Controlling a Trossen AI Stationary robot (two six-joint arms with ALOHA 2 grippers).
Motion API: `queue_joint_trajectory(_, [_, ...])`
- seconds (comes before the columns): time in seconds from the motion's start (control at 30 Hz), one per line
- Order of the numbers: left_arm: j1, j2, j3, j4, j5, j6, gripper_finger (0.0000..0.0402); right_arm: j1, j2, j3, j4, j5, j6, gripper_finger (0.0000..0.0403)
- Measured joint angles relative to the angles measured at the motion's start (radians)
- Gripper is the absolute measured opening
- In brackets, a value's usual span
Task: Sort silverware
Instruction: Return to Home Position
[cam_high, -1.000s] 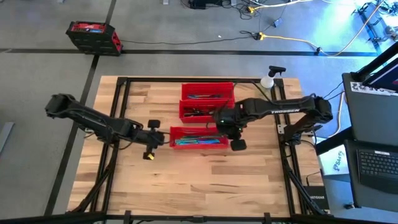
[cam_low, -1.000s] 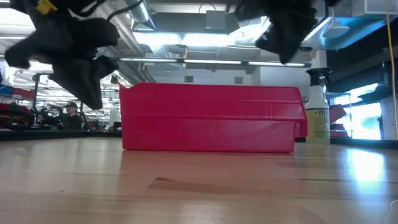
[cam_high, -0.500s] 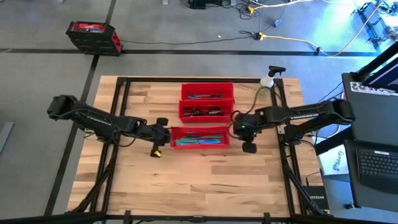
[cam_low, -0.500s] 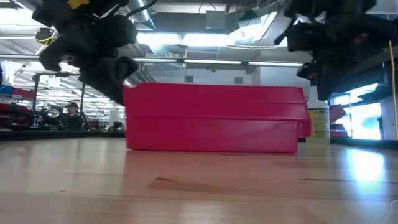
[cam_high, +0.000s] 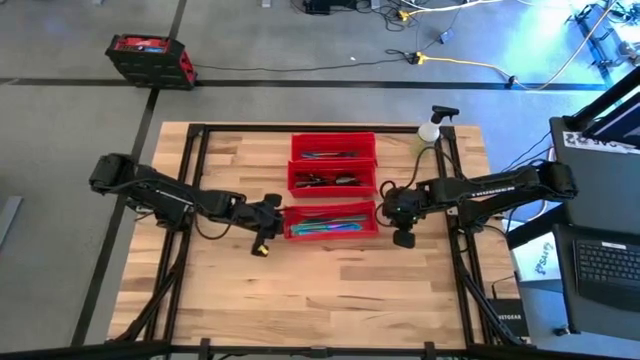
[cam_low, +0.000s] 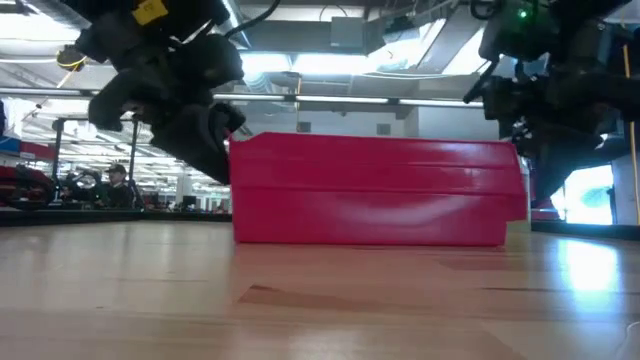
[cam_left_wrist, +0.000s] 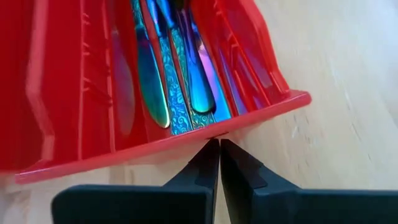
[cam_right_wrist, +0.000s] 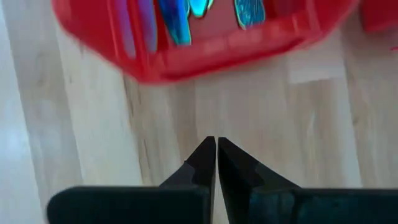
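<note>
Three red bins stand in a row at the table's middle. The nearest bin (cam_high: 330, 220) holds iridescent blue-teal silverware (cam_left_wrist: 174, 93). The middle bin (cam_high: 331, 180) holds dark pieces, and the far bin (cam_high: 333, 150) holds a few more. My left gripper (cam_high: 278, 214) is shut at the nearest bin's left end. My right gripper (cam_high: 388, 208) is shut too, and it hovers just off that bin's right end (cam_right_wrist: 205, 53), with bare wood between its tips (cam_right_wrist: 216, 142) and the bin. My left gripper sets its shut fingertips (cam_left_wrist: 219, 144) against the rim of the nearest bin's left end wall (cam_left_wrist: 217, 133). It comes slanting down from the table's left. The bin stands flat on the table.
A clear spray bottle (cam_high: 432, 125) stands at the table's far right corner. Black frame rails run along the table's left (cam_high: 190, 200) and right (cam_high: 452, 250) sides. Bare wood (cam_high: 320, 290) lies toward the near edge.
My left gripper has gone toward the table's right, met the nearest bin's left end and slid the bin a little to the right. My right gripper has drawn back from over the bins toward the right edge and come down beside that bin's right end.
</note>
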Motion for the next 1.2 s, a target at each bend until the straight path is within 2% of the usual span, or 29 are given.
queue_joint_trajectory(0.23, [0.017,0.008,0.001,0.031,-0.005,0.009,0.0000,0.000,0.005,0.002,0.047,-0.005,0.089,0.0001])
queue_joint_trajectory(0.37, [0.034,0.008,0.001,0.033,-0.008,0.013,0.0000,0.016,0.004,0.041,-0.061,0.017,0.099,0.0000])
queue_joint_trajectory(0.43, [0.040,0.008,0.001,0.036,-0.010,0.017,0.0000,0.038,0.004,0.063,-0.117,0.051,0.079,0.0000])
queue_joint_trajectory(0.63, [0.028,-0.017,0.001,-0.005,-0.022,0.017,0.0000,0.121,0.000,0.174,-0.223,0.065,0.118,0.0000])
queue_joint_trajectory(0.73, [0.024,-0.043,0.002,-0.021,-0.025,0.015,0.0000,0.186,0.000,0.238,-0.214,0.109,0.137,0.0000])
queue_joint_trajectory(0.87, [0.028,-0.097,0.002,-0.113,-0.108,-0.055,0.0000,0.264,0.002,0.283,-0.149,0.195,0.137,0.0000])
queue_joint_trajectory(0.93, [0.010,-0.141,0.002,-0.131,-0.116,-0.073,0.0000,0.300,0.004,0.283,-0.105,0.212,0.130,0.0000])
queue_joint_trajectory(1.13, [-0.115,-0.207,0.002,-0.136,-0.085,-0.074,0.0000,0.389,0.038,0.264,-0.008,0.236,0.126,0.0000])
queue_joint_trajectory(1.2, [-0.172,-0.205,0.001,-0.137,-0.126,-0.099,0.0000,0.420,0.057,0.264,0.040,0.263,0.125,0.0000])
